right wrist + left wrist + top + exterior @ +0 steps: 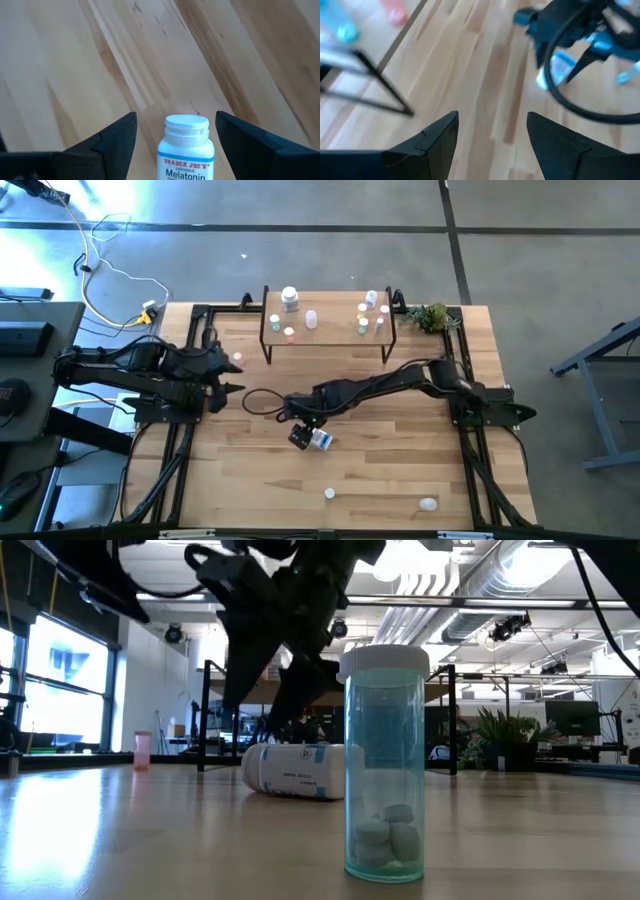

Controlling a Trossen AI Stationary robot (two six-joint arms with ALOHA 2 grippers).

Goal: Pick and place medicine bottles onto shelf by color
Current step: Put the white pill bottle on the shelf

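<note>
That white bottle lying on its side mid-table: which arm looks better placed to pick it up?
The right one, probably. The right gripper hovers directly at the lying bottle, its open jaws on either side of the cap. The left gripper waits open by the table's left edge, away from it.

White melatonin bottle (185,150) on side mid-table; several small bottles (290,300) upright on shelf (330,330).

several bottles on tabletop (400,460), shelf (330,332) crowded
</note>
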